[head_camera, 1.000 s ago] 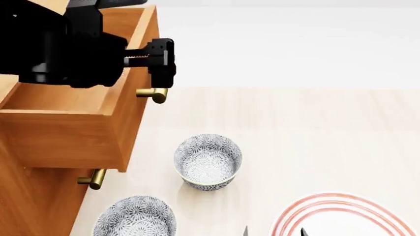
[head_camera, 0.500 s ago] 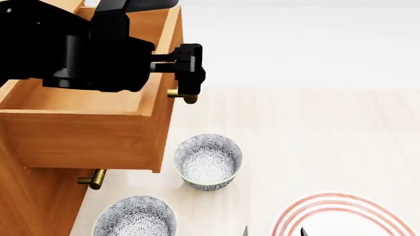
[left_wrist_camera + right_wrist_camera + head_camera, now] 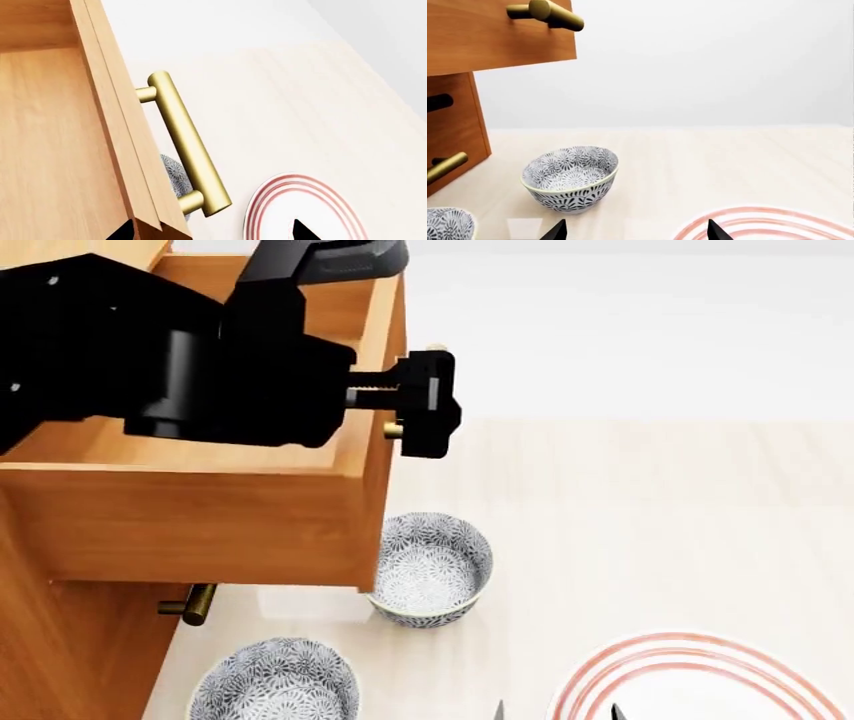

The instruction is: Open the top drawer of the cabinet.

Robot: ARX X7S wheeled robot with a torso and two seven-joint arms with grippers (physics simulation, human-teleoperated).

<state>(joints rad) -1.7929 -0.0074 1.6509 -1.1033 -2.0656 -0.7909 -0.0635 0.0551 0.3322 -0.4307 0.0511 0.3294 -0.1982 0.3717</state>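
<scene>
Top drawer (image 3: 200,510) pulled out, left jaws apart at brass handle (image 3: 187,145), right jaws apart.

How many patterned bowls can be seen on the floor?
2: one bowl partly under the open top drawer, another bowl nearer the robot beside the cabinet. Others may be hidden.

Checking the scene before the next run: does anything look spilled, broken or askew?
Nothing stands out. The top drawer is pulled out and sits level, its handle straight. Both bowls stand upright and the plate lies flat.
</scene>
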